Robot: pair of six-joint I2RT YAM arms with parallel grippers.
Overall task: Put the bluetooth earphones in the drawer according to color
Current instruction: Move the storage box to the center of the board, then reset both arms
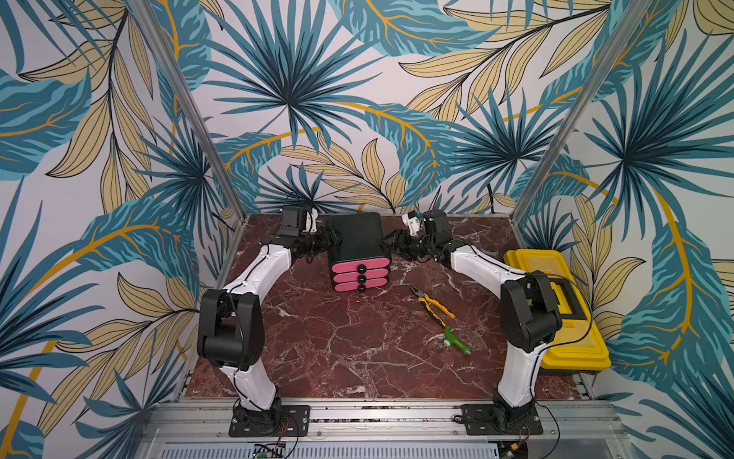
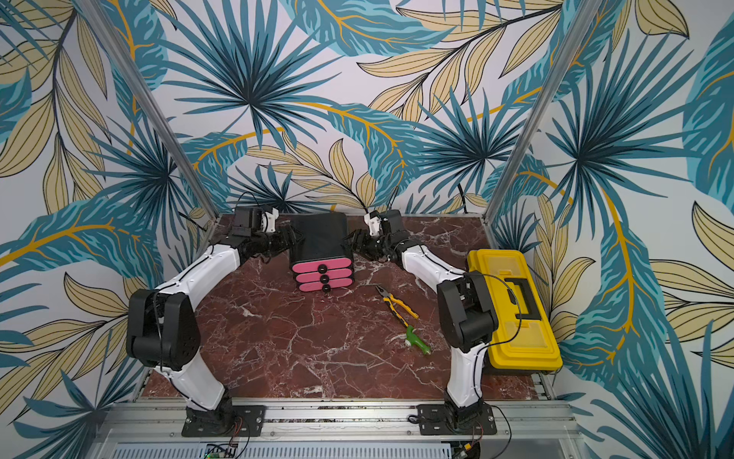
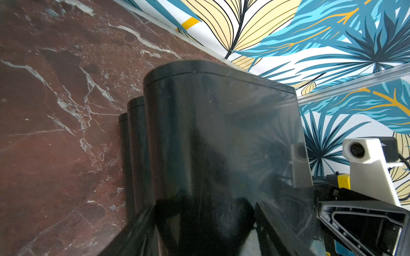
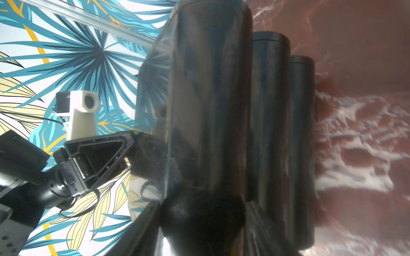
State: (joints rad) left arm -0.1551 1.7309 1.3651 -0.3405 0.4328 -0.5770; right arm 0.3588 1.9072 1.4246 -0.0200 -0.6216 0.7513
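Observation:
The drawer point(image 1: 357, 234) point(image 2: 321, 238) is a black rounded cabinet at the back middle of the marble table. Its three pink fronts point(image 1: 359, 274) with black knobs are all pushed in. My left gripper point(image 1: 331, 238) point(image 3: 204, 221) clamps the cabinet's left side, its fingers straddling the rounded edge of the top tier point(image 3: 221, 133). My right gripper point(image 1: 391, 238) point(image 4: 203, 221) does the same on the right side of the cabinet's top tier point(image 4: 210, 99). No bluetooth earphones show in any view.
Yellow-handled pliers point(image 1: 433, 304) and a green plastic tool point(image 1: 456, 337) lie right of the middle. A yellow toolbox point(image 1: 556, 310) stands at the right edge behind the right arm. The back wall is close behind the cabinet.

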